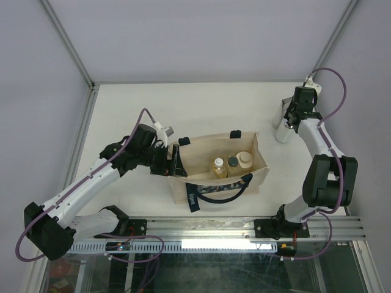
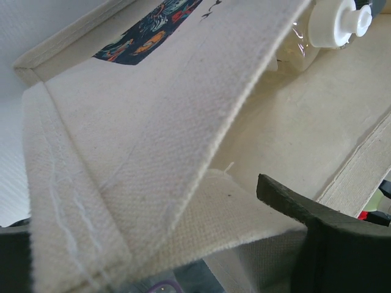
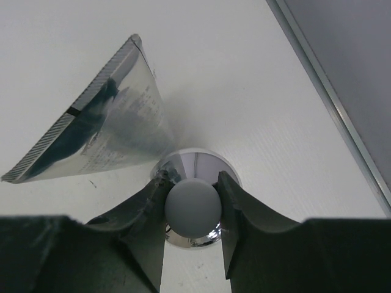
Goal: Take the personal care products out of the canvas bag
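Tube (image 3: 104, 128), silvery and flat, is out of the bag (image 1: 259, 171) and on the far right of the table (image 1: 183, 110), well apart from the bag. The right gripper (image 3: 192, 180) is clamped on the round top of a white bottle beside it, with the tube's crimped end slanting away to one side. The tube already rests on the table. Placing the bottle is the step in hand, and it is best done by lowering until the bottle's base sits flat, then parting the fingers fully and lifting straight off, so the cap is not dragged or rolled.

Three bottles stand close together in the bag: yellowish (image 1: 218, 166), dark-capped (image 1: 233, 162) and tan-capped (image 1: 245, 159). The yellowish one is white-capped. The left gripper (image 1: 173, 161) pinches the bag's left edge, holding the mouth open. Its grip should hold while the right arm goes back in from above, picking one cap at a time without knocking the neighbours
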Robot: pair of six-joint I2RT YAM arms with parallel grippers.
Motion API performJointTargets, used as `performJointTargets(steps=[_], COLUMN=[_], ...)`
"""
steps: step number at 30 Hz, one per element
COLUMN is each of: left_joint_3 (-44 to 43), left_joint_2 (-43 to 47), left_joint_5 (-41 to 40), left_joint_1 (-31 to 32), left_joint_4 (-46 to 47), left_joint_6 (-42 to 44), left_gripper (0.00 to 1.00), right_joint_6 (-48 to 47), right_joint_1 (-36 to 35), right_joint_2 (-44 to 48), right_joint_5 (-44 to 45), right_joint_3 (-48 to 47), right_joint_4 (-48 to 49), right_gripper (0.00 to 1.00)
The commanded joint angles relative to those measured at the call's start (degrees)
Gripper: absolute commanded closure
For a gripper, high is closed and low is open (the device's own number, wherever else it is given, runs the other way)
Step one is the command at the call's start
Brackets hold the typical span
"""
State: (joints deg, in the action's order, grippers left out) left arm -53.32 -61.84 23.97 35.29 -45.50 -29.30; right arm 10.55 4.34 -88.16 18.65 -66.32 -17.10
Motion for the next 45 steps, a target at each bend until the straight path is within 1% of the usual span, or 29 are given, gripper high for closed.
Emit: performJointTargets(steps=[1,3,6,7,9,11,14,19,22,26,29,31,33,37,41,45], left_joint_3=[-1.52,-1.61,-1.53,-1.57,-1.43,-1.44,-1.14,0.32,1.77,3.89,5.26,5.71,6.77,9.95,12.65,13.24], left_joint_2=[0.76,1.38,1.85,1.90,2.26,3.13,5.01,7.84,10.05,11.99,14.23,15.79,17.75,21.76,23.67,22.83], left_joint_5=[-2.27,-2.17,-2.26,-2.19,-1.84,-2.01,-2.84,-4.12,-5.59,-7.12,-7.85,-7.35,-7.01,-6.90,-5.02,-2.07], left_joint_1=[0.31,0.31,0.31,0.26,0.31,0.31,0.26,0.30,0.23,0.30,0.31,0.29,0.30,0.26,0.29,0.31], left_joint_4=[-0.11,-0.12,-0.25,-0.13,0.13,0.14,0.33,0.94,2.63,6.91,9.81,10.18,10.06,9.99,9.98,9.99], left_joint_6=[-0.12,-0.61,-1.48,-1.93,-2.54,-3.00,-4.56,-8.17,-10.84,-14.40,-17.13,-18.78,-19.48,-20.66,-21.71,-21.25], left_gripper=[0.20,0.19,0.18,0.18,0.18,0.17,0.16,0.16,0.16,0.17,0.18,0.18,0.18,0.18,0.19,0.22], right_joint_6=[-1.73,-1.04,-0.44,-0.43,-0.72,-0.44,0.91,5.78,10.69,13.93,13.81,13.65,13.64,13.90,14.78,15.08], right_joint_1=[-0.36,-0.68,-0.71,-0.85,-1.27,-1.35,-1.36,-1.59,-2.09,-6.76,-10.75,-12.34,-13.61,-16.07,-20.26,-23.35], right_joint_2=[0.77,0.87,1.55,1.78,2.49,3.47,5.25,9.95,13.87,19.79,23.49,25.43,27.33,29.69,33.30,35.93], right_joint_5=[0.53,0.83,-0.32,-0.78,-0.99,-0.66,-1.02,-3.89,-7.68,-11.42,-11.85,-13.47,-17.32,-28.33,-33.85,-39.62], right_joint_3=[-0.93,-1.18,-1.53,-1.94,-2.59,-2.97,-3.26,-3.75,-2.99,-1.95,-4.94,-7.75,-9.10,-10.48,-10.08,-9.10], right_joint_4=[6.88,4.57,2.40,1.37,-0.13,-2.01,-4.74,-10.19,-13.72,-17.06,-21.64,-24.45,-25.34,-27.99,-30.07,-31.45], right_gripper=[0.96,0.90,0.64,0.58,0.48,0.40,0.34,0.31,0.31,0.29,0.28,0.28,0.28,0.29,0.30,0.34])
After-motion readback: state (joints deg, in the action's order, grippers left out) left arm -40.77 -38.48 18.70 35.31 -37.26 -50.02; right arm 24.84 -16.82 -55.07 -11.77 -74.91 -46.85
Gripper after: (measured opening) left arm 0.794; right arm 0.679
